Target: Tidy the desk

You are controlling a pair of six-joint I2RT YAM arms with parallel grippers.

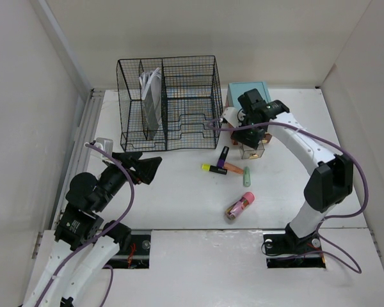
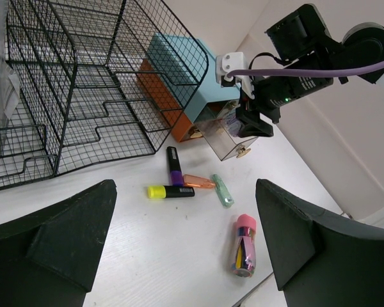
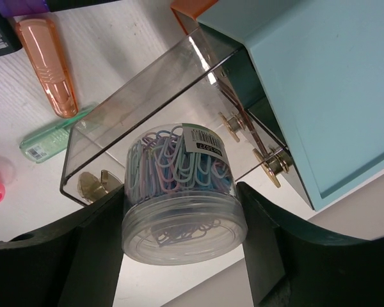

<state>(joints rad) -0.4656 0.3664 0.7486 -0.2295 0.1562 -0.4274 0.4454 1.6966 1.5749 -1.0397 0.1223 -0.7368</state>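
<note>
My right gripper (image 3: 182, 220) is shut on a clear jar of pastel paper clips (image 3: 179, 173) and holds it over the pulled-out clear drawer (image 3: 147, 102) of the teal drawer box (image 3: 326, 83). In the top view the right gripper (image 1: 251, 139) is at that drawer (image 1: 252, 152), in front of the teal box (image 1: 249, 91). My left gripper (image 1: 144, 168) is open and empty above the white desk (image 1: 179, 201), left of the loose items. The left wrist view shows the gripper (image 2: 185, 249) wide open over the desk (image 2: 147, 243).
Yellow (image 1: 212, 168), purple (image 1: 223, 155), orange (image 1: 233, 168) and green (image 1: 247, 176) highlighters lie mid-desk. A pink-capped tube (image 1: 240, 206) lies nearer the front. A black wire-mesh organizer (image 1: 169, 102) holding papers (image 1: 151, 96) stands at the back left. White walls border the desk.
</note>
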